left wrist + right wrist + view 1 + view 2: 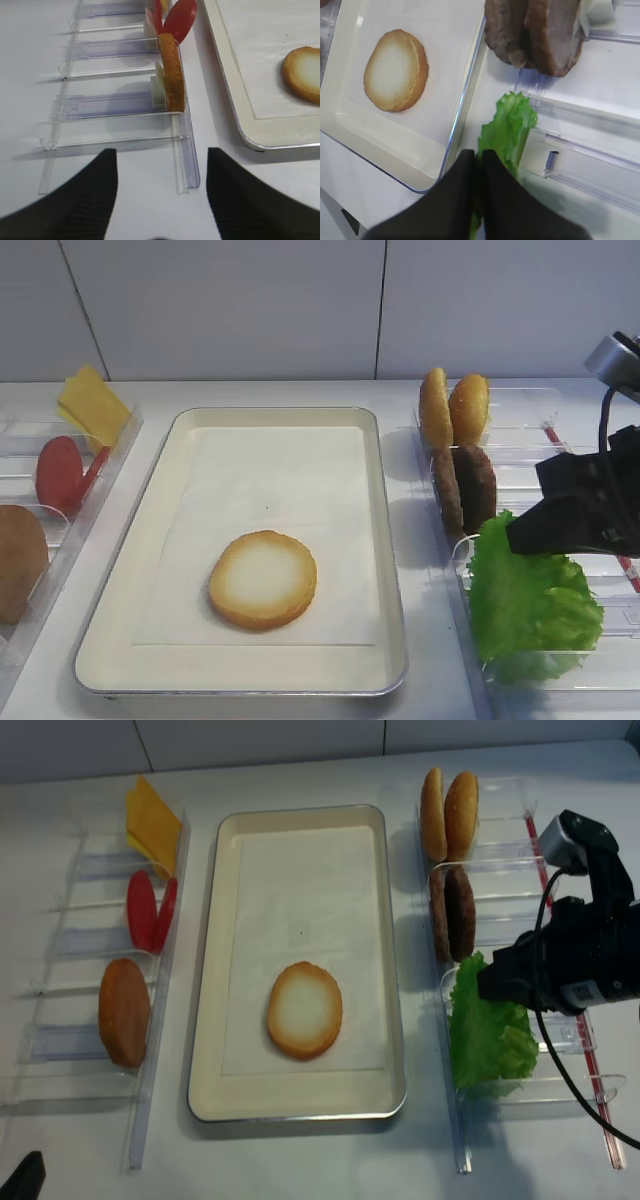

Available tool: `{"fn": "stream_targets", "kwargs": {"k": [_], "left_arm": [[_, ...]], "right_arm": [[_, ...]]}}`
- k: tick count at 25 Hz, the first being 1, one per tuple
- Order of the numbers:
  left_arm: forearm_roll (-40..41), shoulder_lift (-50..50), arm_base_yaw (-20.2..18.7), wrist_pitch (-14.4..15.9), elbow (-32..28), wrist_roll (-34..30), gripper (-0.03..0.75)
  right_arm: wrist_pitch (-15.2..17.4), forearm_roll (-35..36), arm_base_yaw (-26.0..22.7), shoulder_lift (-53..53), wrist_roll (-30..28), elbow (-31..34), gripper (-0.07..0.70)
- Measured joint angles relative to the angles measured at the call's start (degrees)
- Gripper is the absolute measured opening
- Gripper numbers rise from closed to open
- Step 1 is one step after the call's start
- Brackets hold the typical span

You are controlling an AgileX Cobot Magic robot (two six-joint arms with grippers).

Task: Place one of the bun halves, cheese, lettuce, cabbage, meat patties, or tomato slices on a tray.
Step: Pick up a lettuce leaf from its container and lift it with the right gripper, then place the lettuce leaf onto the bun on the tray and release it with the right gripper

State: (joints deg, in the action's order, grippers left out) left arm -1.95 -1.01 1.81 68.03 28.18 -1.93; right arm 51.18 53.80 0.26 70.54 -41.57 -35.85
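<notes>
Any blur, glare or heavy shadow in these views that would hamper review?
Right wrist: the black right gripper, shut on the frilly green lettuce leaf, is soft and out of focus; the toasted round bun half is sharp. Left wrist: the black fingers are blurred. Both high views: even light, soft shadows, mild shine on the cream tray's metal rim.

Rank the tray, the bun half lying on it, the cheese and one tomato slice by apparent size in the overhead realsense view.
1. Tray
2. Bun half
3. Cheese
4. Tomato slice
The cheese and tomato stand tilted, so their order is unsure.
</notes>
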Motion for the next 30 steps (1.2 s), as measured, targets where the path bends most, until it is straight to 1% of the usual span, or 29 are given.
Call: {"fn": "stream_targets", "kwargs": {"k": [3,4,7,9,12,14,17,19,21,24,26,27,30], "left_arm": [[0.00,0.00,0.00,0.00,0.00,0.00,0.361],[0.00,0.00,0.00,0.00,0.00,0.00,0.361],[0.00,0.00,0.00,0.00,0.00,0.00,0.361],[0.00,0.00,0.00,0.00,0.00,0.00,0.361],[0.00,0.00,0.00,0.00,0.00,0.00,0.361],[0.00,0.00,0.00,0.00,0.00,0.00,0.361],[0.00,0.00,0.00,0.00,0.00,0.00,0.361],[0.00,0.00,0.00,0.00,0.00,0.00,0.361],[0.00,0.00,0.00,0.00,0.00,0.00,0.361],[0.00,0.00,0.00,0.00,0.00,0.00,0.361],[0.00,0.00,0.00,0.00,0.00,0.00,0.361],[0.00,0.00,0.00,0.00,0.00,0.00,0.361],[0.00,0.00,0.00,0.00,0.00,0.00,0.361]], "right_arm": [[0.00,0.00,0.00,0.00,-0.23,-0.13,0.062],[0.64,0.00,0.00,0.00,-0.23,-0.58,0.062],[3.81,0.00,0.00,0.00,-0.23,-3.41,0.062],[6.66,0.00,0.00,0.00,-0.23,-6.15,0.062],[9.51,1.47,0.00,0.00,-0.23,-10.39,0.062],[10.27,2.37,0.00,0.00,-0.23,-12.92,0.062],[10.36,3.06,0.29,0.00,0.56,-15.65,0.062],[9.29,2.95,1.88,0.00,1.51,-17.05,0.062],[6.97,2.26,5.72,0.00,3.17,-17.85,0.062],[0.35,1.00,12.59,0.28,5.69,-18.23,0.061],[-3.17,0.92,16.57,1.20,6.76,-18.23,0.061],[-4.34,0.92,18.46,2.01,7.20,-18.47,0.061],[-6.45,0.92,23.02,5.25,7.85,-19.81,0.061]]}}
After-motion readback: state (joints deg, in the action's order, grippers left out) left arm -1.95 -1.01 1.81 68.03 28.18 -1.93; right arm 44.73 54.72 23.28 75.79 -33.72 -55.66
